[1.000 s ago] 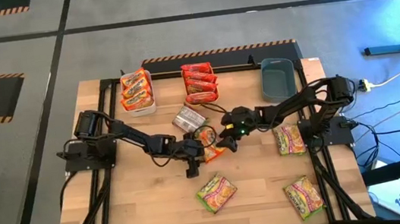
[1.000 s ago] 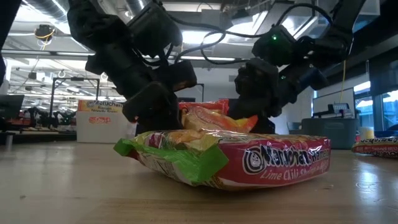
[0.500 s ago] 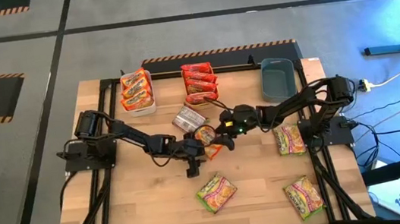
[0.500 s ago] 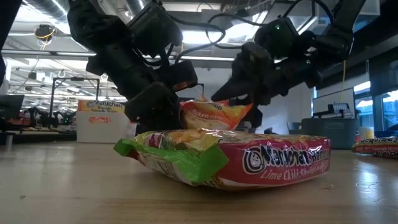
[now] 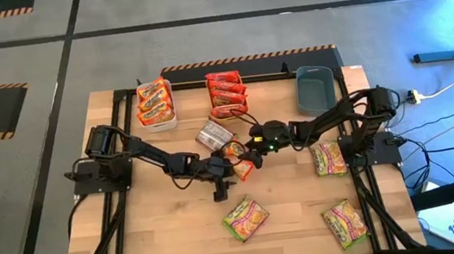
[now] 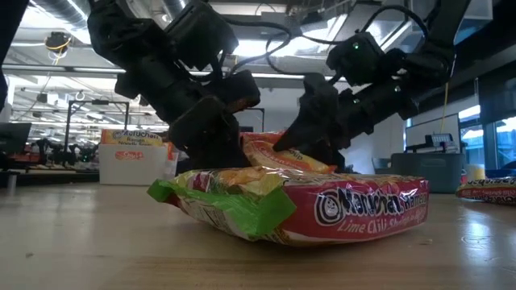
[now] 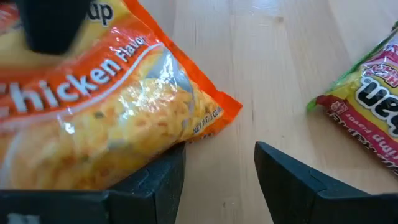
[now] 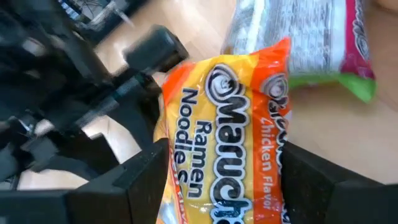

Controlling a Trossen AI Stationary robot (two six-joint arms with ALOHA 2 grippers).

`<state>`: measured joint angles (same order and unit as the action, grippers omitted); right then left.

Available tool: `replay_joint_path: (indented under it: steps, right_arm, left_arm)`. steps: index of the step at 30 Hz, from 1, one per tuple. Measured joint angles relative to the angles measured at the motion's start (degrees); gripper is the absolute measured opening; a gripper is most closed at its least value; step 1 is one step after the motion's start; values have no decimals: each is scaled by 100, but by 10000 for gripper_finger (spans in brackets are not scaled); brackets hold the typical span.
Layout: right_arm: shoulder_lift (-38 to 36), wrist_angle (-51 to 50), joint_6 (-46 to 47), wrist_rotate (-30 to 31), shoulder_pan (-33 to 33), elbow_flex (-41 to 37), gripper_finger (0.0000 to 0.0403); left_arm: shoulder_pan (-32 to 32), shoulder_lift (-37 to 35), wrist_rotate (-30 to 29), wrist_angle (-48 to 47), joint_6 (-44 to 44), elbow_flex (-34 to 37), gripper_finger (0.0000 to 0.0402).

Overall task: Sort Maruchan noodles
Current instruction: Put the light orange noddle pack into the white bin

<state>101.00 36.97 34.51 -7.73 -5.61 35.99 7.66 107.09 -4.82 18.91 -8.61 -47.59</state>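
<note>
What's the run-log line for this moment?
step: handover, orange chicken packet | right gripper: part open around packet | left gripper: open, beside it | bins: white, orange, grey-blue

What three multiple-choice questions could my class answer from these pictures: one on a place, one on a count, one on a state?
1. Where are the red packets?
A. white bin
B. orange bin
C. grey-blue bin

2. How many green packets lie on the table?
A. one
B. five
C. three

3. What is the state of the orange packet at mid-table?
A. gripped by the right gripper
B. lying in a bin
C. buried under a green packet

Answers:
1. B: the high view shows the red packets stacked in the middle, orange bin.
2. C: there is one near the table's middle and two on its right side.
3. A: the right wrist view shows the packet between that gripper's fingers.
</note>
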Motion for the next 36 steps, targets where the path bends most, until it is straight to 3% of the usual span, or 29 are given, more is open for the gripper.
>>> replay_joint_path:
  steps: [3,9,12,18,28,36]
  right_arm:
    - [32,7,-22,-22,0,-2,255]
    - [-235,-362,-174,-256,-57,-2,255]
    - [-514,-769,-259,-397,-219,0,255]
    - [-649,-1018,-330,-506,-468,41,261]
    - [-177,-1342,-347,-749,-505,184,362]
    - [36,-1215,-483,-1196,-496,184,380]
  left_arm:
    - [0,-6,67,-179,-2,-4,187]
    - [-4,-501,745,-1952,-357,-31,187]
    - [6,-968,734,-2597,-500,17,187]
    - [-7,-1378,-545,-1817,-382,-4,187]
    - [-26,-869,-448,-536,-21,-8,187]
    - [-176,-167,-442,-593,-119,-11,187]
